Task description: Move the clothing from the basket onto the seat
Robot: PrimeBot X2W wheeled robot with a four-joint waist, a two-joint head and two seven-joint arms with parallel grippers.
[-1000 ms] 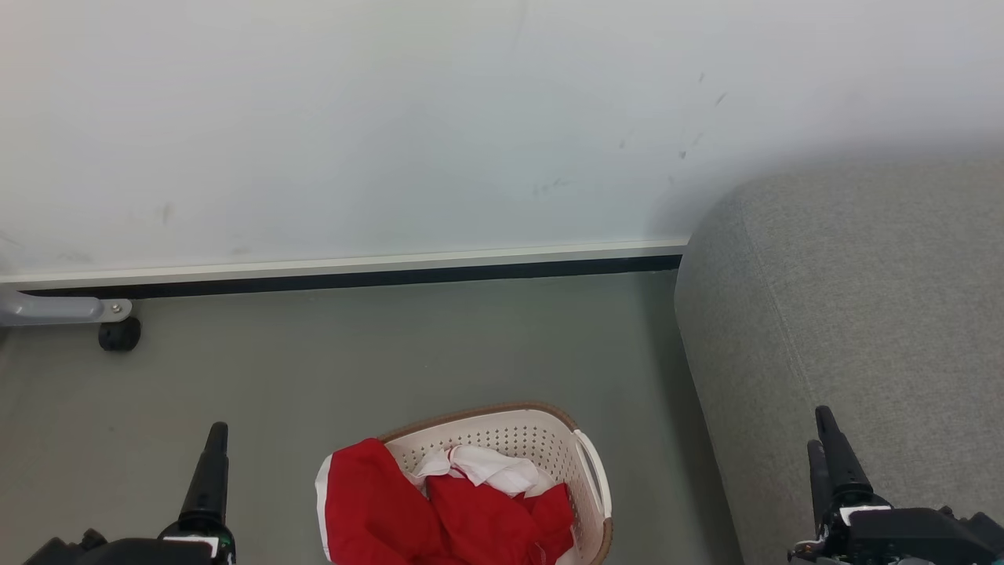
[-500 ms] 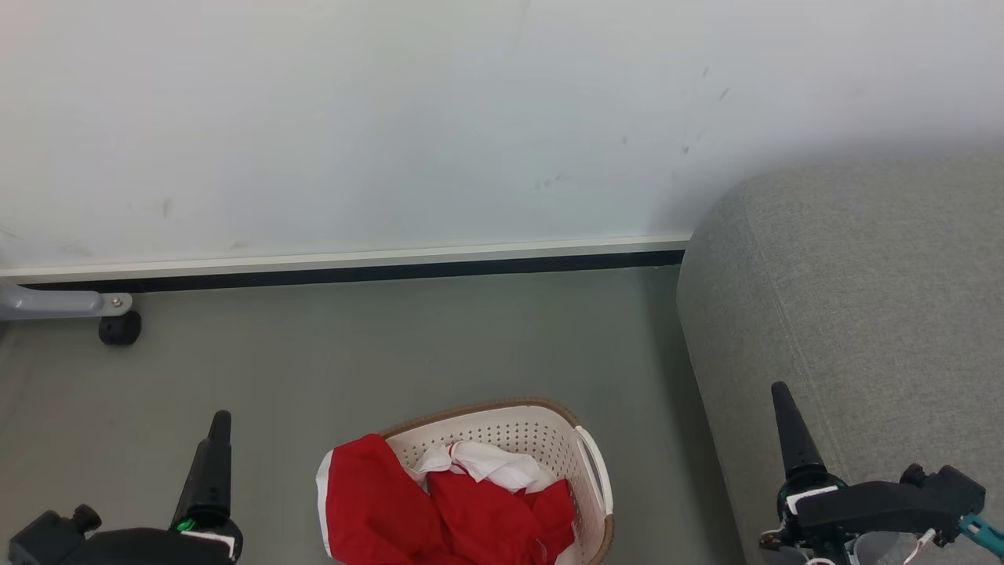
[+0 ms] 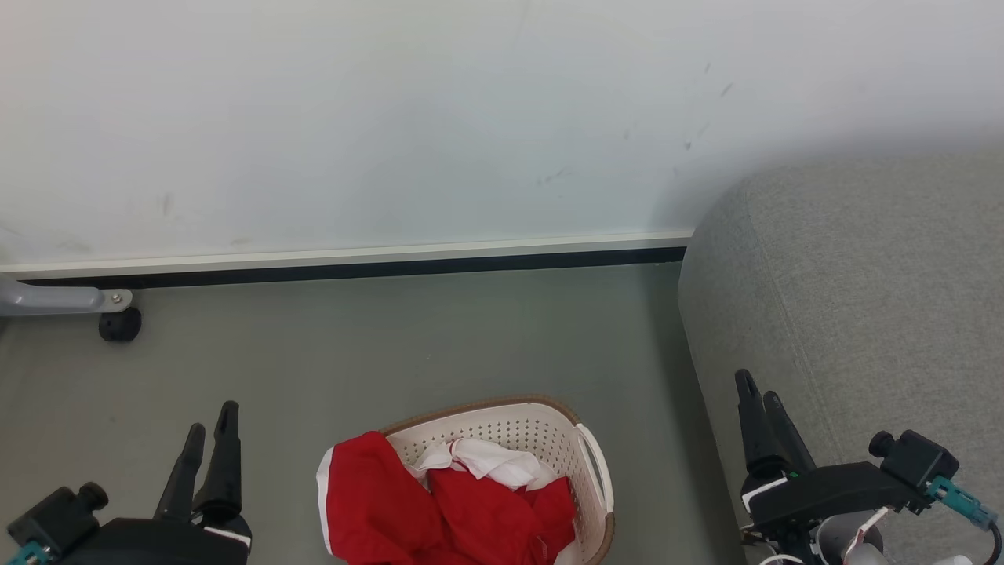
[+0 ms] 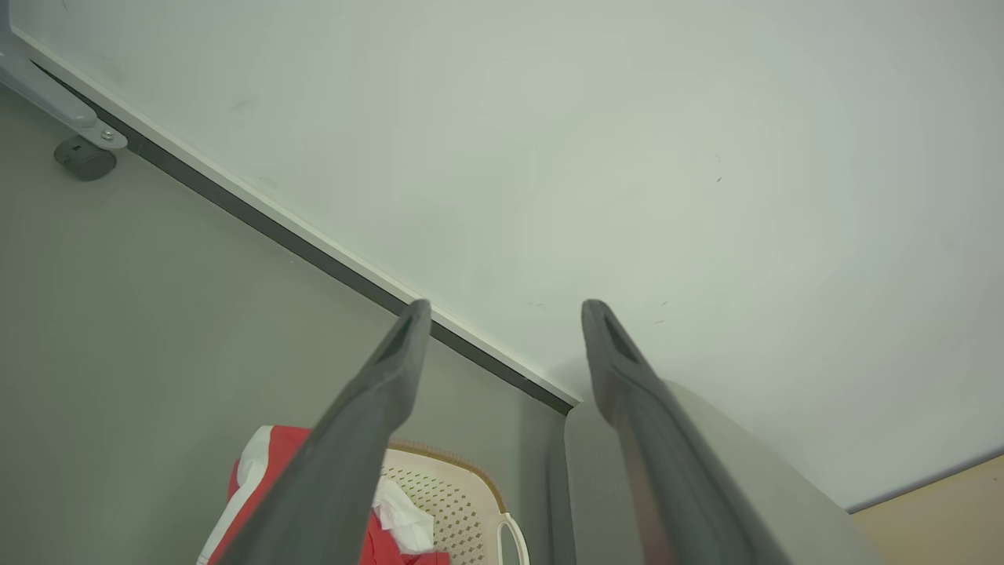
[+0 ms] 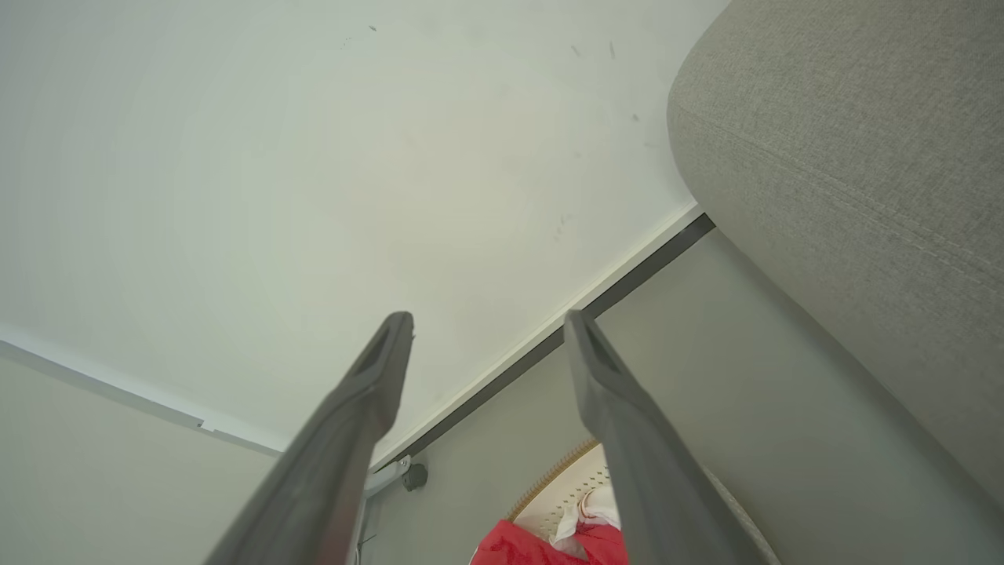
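Observation:
The red clothing (image 3: 439,502) with white panels lies bunched in the cream basket (image 3: 549,439), spilling over its left rim. The basket stands on the floor at the bottom centre of the head view. The grey seat (image 3: 863,298) rises on the right. My left gripper (image 3: 210,417) is open, well left of the basket and holding nothing. Also open and holding nothing, my right gripper (image 3: 759,386) hangs in front of the seat's side, to the right of the basket. From the left wrist, the clothing (image 4: 267,486), basket (image 4: 459,502) and seat (image 4: 596,471) appear; from the right wrist, the clothing (image 5: 541,545), basket (image 5: 565,494) and seat (image 5: 855,157).
A white wall with a dark skirting strip (image 3: 353,271) runs along the back. A grey metal leg with a black castor (image 3: 119,323) stands at the far left. Grey floor (image 3: 408,345) lies open between the wall and the basket.
Both wrists have rolled, so each gripper now shows two fingers instead of one. The right gripper has shifted left and up, toward the basket side. The clothing and basket stay put.

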